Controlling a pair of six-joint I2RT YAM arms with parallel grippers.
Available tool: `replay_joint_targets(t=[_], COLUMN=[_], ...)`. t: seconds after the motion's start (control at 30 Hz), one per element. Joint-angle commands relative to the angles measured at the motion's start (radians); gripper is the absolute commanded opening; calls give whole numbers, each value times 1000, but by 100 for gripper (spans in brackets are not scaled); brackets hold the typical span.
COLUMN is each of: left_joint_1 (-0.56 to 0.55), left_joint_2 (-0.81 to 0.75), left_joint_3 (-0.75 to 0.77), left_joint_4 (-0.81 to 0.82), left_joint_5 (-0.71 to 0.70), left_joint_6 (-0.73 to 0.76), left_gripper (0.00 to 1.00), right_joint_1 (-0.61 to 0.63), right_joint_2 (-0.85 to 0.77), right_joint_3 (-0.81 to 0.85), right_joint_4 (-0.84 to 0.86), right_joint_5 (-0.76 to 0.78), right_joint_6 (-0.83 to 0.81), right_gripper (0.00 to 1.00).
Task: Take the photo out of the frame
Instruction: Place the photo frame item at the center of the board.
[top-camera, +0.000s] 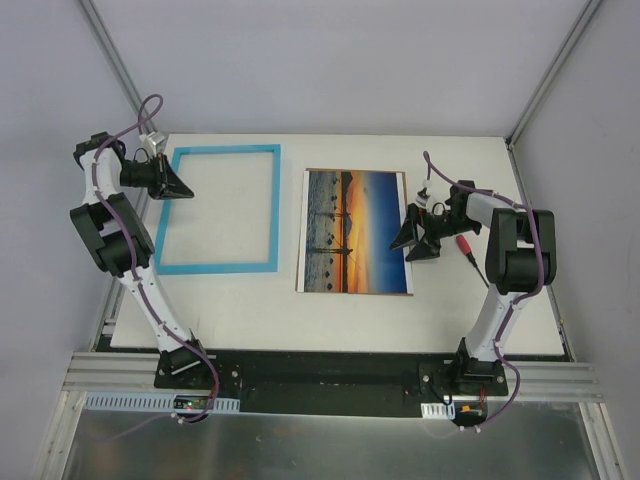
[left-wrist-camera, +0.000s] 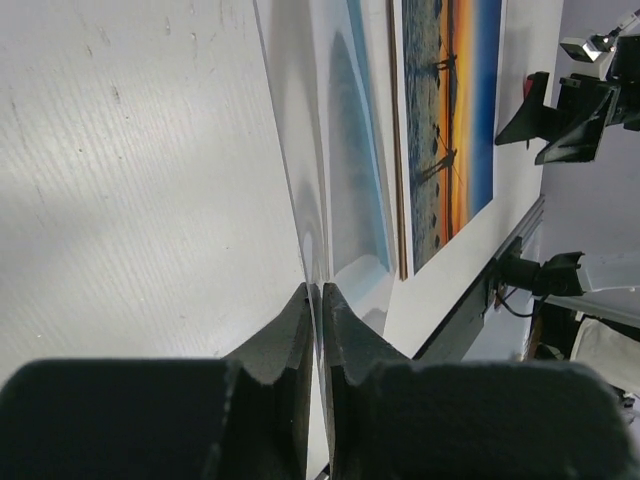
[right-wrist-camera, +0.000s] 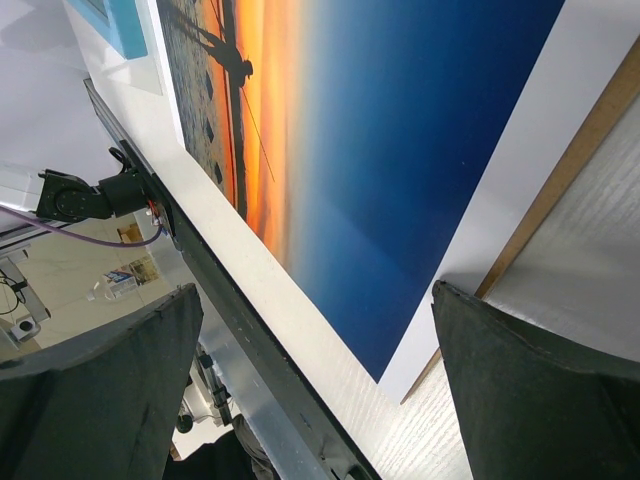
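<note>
The frame (top-camera: 218, 268), a turquoise-blue border, lies on the left part of the white table. My left gripper (top-camera: 185, 188) sits at its far left corner. In the left wrist view that gripper (left-wrist-camera: 318, 295) is shut on a thin glossy sheet above the frame (left-wrist-camera: 365, 130). The photo (top-camera: 355, 230), an orange sunset over blue water, lies flat at the table's middle, apart from the frame. My right gripper (top-camera: 415, 240) hovers open over the photo's right edge. In the right wrist view the gripper (right-wrist-camera: 315, 292) straddles the right edge of the photo (right-wrist-camera: 400, 130) with nothing between its fingers.
A brown backing board (right-wrist-camera: 570, 165) lies under the photo, its edge showing past the white border. A small red-handled screwdriver (top-camera: 466, 248) lies on the table just right of the right gripper. The table's near edge (right-wrist-camera: 250, 300) runs close to the photo's corner.
</note>
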Motion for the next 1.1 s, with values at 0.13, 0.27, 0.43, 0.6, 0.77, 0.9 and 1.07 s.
replay_joint_targets(t=[0.13, 0.27, 0.43, 0.6, 0.77, 0.9, 1.07], left_joint_1=[41, 51, 61, 68, 70, 74, 74], left_joint_2=[26, 35, 57, 80, 101, 112, 112], left_joint_3=[106, 127, 150, 167, 181, 187, 187], left_joint_4=[-70, -71, -71, -54, -34, -13, 19], left_joint_5=[-45, -71, -107, -153, -183, -205, -245], left_joint_6=[57, 65, 71, 65, 57, 38, 21], left_gripper=[4, 4, 4, 13, 18, 19, 23], right_joint_1=[9, 7, 7, 9, 7, 9, 7], right_joint_2=[-22, -20, -20, -19, -19, -20, -17], right_joint_3=[3, 3, 2, 3, 3, 2, 0], right_joint_4=[-5, -5, -7, -2, -5, -5, -4], right_joint_5=[5, 5, 5, 5, 5, 8, 5], right_joint_6=[-3, -3, -3, -5, -3, -3, -6], right_gripper=[100, 100, 100, 100, 100, 100, 100])
